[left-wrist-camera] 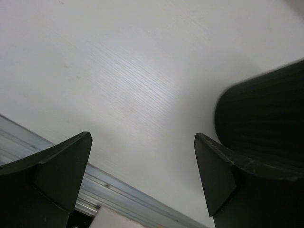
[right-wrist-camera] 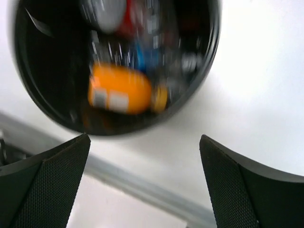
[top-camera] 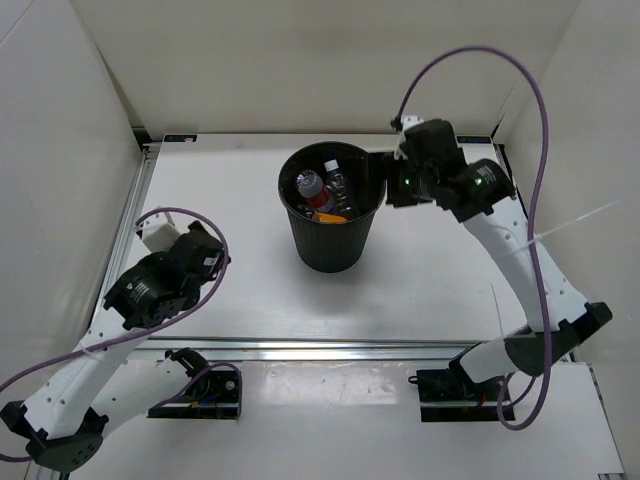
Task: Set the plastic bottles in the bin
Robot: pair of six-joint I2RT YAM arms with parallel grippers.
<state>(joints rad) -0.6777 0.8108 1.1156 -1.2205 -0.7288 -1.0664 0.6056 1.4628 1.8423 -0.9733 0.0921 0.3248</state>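
The round black bin [top-camera: 333, 250] stands mid-table with several bottles inside: a red-labelled one [top-camera: 314, 190], a clear one [top-camera: 337, 184] and the short orange one [top-camera: 334, 214]. The right wrist view looks down into the bin [right-wrist-camera: 209, 52] and shows the orange bottle [right-wrist-camera: 118, 89] among blurred bottles. My right gripper [top-camera: 383, 182] [right-wrist-camera: 145, 183] is open and empty, just right of the bin's rim. My left gripper [top-camera: 212, 262] [left-wrist-camera: 142, 178] is open and empty, high over the table left of the bin; the bin's ribbed wall [left-wrist-camera: 266, 118] shows at its right.
A metal rail [top-camera: 330, 349] runs along the table's near edge, also in the left wrist view [left-wrist-camera: 95, 187] and right wrist view [right-wrist-camera: 142, 187]. White walls enclose the table on three sides. Purple cables loop from both arms.
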